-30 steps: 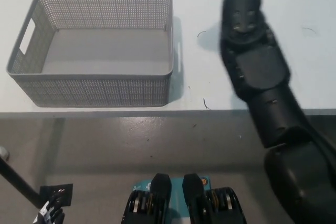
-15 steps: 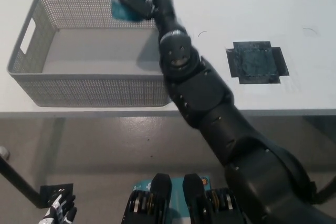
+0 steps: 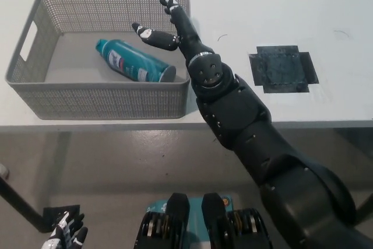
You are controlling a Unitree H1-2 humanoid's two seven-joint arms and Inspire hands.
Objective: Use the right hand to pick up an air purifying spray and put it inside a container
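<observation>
Spray can (image 3: 135,65) now lies on its side on the floor of the grey mesh basket (image 3: 105,104), upper left of frame. Half a second ago it was gripped upright in the black right hand above the basket's far rim; a second ago the arm was still out over the right part of the bench and the basket was empty. So: carried across, released, dropped in.

Can is teal, labelled, its cap end pointing toward the upper left and its base toward the basket's right wall. It looks settled flat, not leaning on a wall, though the base sits near the right side.

Right hand (image 3: 169,24) hangs over the basket's upper right corner, fingers (image 3: 148,33) spread wide and holding nothing. One finger reaches up toward the far rim, another points left over the can. Hand and can are apart; no contact visible.

White left hand (image 3: 66,234) rests at the lower left edge of frame, below the bench; its fingers are spread open and hold nothing.

The dark square patch (image 3: 282,68) on the white bench (image 3: 326,21), centre right, is now uncovered; the arm hid it a second ago.

Judgement: the placing is done, the can is inside the container. What remains is only for the arm to pull clear without snagging the basket's right wall, which it overhangs closely.
</observation>
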